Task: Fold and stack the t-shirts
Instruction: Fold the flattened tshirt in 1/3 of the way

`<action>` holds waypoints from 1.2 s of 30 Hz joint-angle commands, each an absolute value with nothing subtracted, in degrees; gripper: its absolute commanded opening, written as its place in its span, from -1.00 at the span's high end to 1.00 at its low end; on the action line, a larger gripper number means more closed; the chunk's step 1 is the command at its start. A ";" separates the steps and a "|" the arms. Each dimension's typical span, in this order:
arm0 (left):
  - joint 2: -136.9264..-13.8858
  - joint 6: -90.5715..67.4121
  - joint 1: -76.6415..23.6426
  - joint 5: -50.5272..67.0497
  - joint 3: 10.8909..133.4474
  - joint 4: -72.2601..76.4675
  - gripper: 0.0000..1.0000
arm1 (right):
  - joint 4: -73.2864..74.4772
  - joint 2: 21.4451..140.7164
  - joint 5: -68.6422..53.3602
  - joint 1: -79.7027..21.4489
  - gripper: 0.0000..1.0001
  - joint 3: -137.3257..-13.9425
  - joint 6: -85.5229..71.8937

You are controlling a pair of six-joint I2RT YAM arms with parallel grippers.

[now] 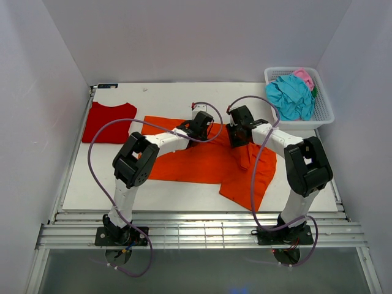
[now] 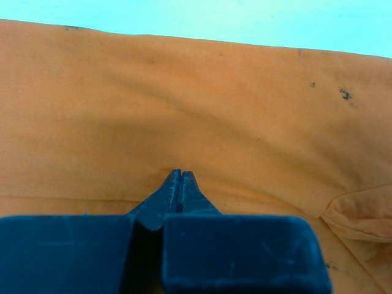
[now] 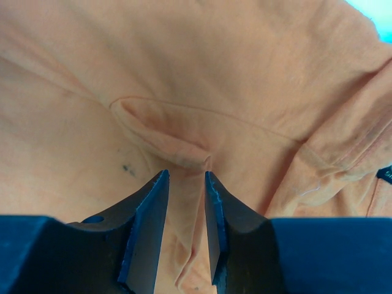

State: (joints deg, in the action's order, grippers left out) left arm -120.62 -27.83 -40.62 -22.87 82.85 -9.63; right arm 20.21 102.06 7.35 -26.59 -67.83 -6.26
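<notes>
Slatted metal rails front the white desk, which is boxed in by pale grey walls. One bright orange cloth t-shirt sprawls rumpled mid-desk. The left pincer, pressed together, has its tips on the shirt; the right pincer is spread over a fold. A deep red cloth t-shirt lies flat at the far left. A white plastic lattice basket at the far right holds a teal t-shirt and a pink t-shirt.

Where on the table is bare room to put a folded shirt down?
Bare table: the far strip behind the orange t-shirt, between red t-shirt and lattice basket; also the near left corner before the red t-shirt. Crowded: the middle and the far right corner.
</notes>
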 commanded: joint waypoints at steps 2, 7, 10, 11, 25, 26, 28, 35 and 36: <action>-116.10 -27.25 -40.61 -24.26 81.83 -9.32 1.00 | 18.19 102.92 7.65 -25.67 0.27 -71.01 -6.33; -116.19 -27.16 -40.52 -24.26 81.74 -9.32 1.00 | 18.02 104.06 6.42 -25.14 0.28 -71.89 -6.33; -116.28 -27.16 -40.52 -24.26 81.91 -9.32 1.00 | 18.02 104.94 5.45 -24.96 0.28 -71.98 -6.33; -116.28 -27.07 -40.52 -24.26 82.00 -9.32 1.00 | 17.84 105.20 5.10 -24.96 0.28 -71.98 -6.42; -116.10 -27.07 -40.17 -23.99 82.00 -9.23 1.00 | 18.63 105.38 3.87 -24.96 0.84 -71.54 -6.42; -116.19 -27.07 -40.17 -23.99 82.00 -9.23 1.00 | 18.89 104.95 3.78 -24.96 0.85 -71.54 -6.42; -116.37 -27.07 -40.08 -23.91 82.09 -9.23 1.00 | 19.51 104.33 3.60 -24.96 0.85 -71.54 -6.42; -116.72 -27.16 -40.17 -23.56 82.70 -9.32 1.00 | 20.92 98.27 0.62 -25.05 0.85 -68.39 -6.77; -116.81 -27.16 -40.17 -23.47 82.79 -9.32 1.00 | 21.00 97.74 -0.08 -25.05 0.85 -67.94 -6.85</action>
State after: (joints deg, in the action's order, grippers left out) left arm -120.53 -27.44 -40.34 -23.35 82.00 -9.69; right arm 20.40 102.52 2.59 -25.15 -68.99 -6.13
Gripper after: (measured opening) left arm 0.012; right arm 0.080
